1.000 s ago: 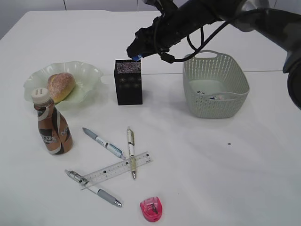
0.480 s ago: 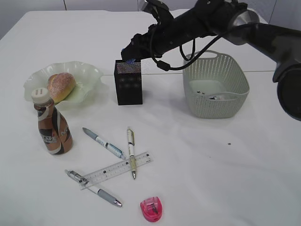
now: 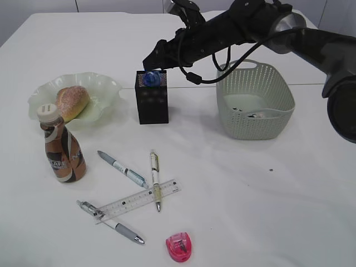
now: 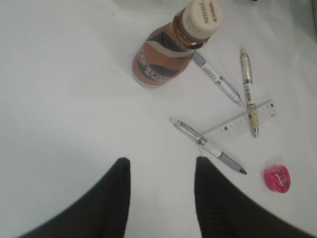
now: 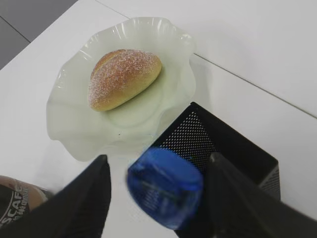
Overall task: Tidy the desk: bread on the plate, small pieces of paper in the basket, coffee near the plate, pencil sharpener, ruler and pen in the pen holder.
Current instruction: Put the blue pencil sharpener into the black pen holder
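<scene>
My right gripper [image 3: 152, 62] hangs over the black mesh pen holder [image 3: 152, 105], jaws open [image 5: 158, 158]. A blue pencil sharpener [image 3: 150, 78] sits blurred between the jaws at the holder's rim [image 5: 166, 186]. The bread [image 3: 72, 101] lies on the pale green plate [image 3: 105, 86]. The coffee bottle [image 3: 62, 150] stands in front of the plate. Three pens [image 3: 122, 168] [image 3: 155, 178] [image 3: 114, 224], a clear ruler [image 3: 139, 199] and a pink pencil sharpener [image 3: 179, 247] lie on the table. My left gripper [image 4: 161, 166] is open and empty above bare table near the ruler [image 4: 237, 128].
A grey-green basket [image 3: 256, 100] with small paper pieces inside stands right of the pen holder. The right arm spans from the upper right across to the holder. The left wrist view also shows the bottle [image 4: 173, 47] and pink sharpener [image 4: 277, 178].
My right gripper stayed over the pen holder and opened. The blue sharpener left the jaws and now shows at the holder's top rim.
</scene>
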`<state>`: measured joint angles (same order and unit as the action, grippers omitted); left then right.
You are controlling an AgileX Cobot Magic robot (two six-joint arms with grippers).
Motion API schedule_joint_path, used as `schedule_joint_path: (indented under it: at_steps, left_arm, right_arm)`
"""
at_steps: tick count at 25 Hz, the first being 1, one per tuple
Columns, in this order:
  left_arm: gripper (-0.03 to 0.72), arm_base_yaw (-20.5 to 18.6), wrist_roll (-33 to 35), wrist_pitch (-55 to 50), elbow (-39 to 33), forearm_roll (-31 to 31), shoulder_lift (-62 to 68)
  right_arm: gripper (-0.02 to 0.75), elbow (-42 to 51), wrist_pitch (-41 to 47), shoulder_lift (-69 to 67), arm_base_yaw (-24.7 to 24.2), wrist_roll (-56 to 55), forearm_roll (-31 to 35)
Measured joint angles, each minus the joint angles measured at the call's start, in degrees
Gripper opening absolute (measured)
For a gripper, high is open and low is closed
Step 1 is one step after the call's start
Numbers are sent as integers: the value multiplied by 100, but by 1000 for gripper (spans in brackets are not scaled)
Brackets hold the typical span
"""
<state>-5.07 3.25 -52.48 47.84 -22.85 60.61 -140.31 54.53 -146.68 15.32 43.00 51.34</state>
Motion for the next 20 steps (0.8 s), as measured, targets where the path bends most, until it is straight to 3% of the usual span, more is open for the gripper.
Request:
schedule_joint_path:
  at_steps: [10, 20]
  left_arm:
    - [318, 0, 0, -2, 0, 0, 0]
    - [318, 0, 0, -2, 0, 0, 0]
  right_arm:
    - [469, 0, 36, 0, 0, -526, -65]
    - [469, -9, 1185, 497, 229, -2755, -2454]
